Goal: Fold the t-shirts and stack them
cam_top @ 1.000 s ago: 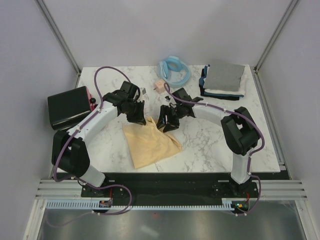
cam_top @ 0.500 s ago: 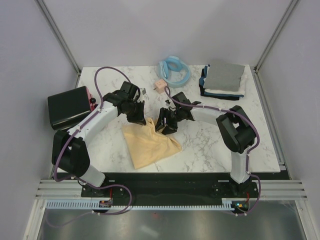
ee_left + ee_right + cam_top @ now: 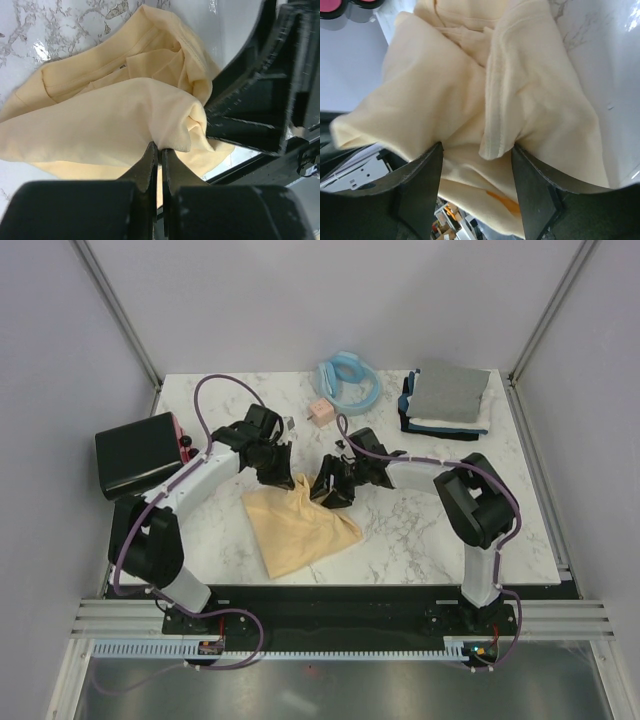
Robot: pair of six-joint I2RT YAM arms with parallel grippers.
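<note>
The pale yellow-cream t-shirt [image 3: 300, 530] lies crumpled on the marble table, near the front centre. My left gripper [image 3: 281, 478] is at the middle of its back edge. In the left wrist view it [image 3: 161, 148] is shut on a raised fold of the shirt [image 3: 100, 120]. My right gripper [image 3: 329, 491] is at the shirt's back right edge. In the right wrist view it [image 3: 476, 150] is open, with a hemmed fold of the shirt [image 3: 500, 100] between its jaws. Folded grey [image 3: 452, 390], white and dark navy t-shirts are stacked at the back right.
A light blue ring-shaped thing [image 3: 350, 381] lies at the back centre, with a small pink cube [image 3: 320, 411] in front of it. A black box [image 3: 138, 453] with a pink-red side sits off the table's left edge. The table's bare marble [image 3: 430, 525] shows at the front right.
My right gripper has stayed close to the yellow shirt's back edge. My left gripper has stayed on the shirt's back edge, shifting only slightly.
</note>
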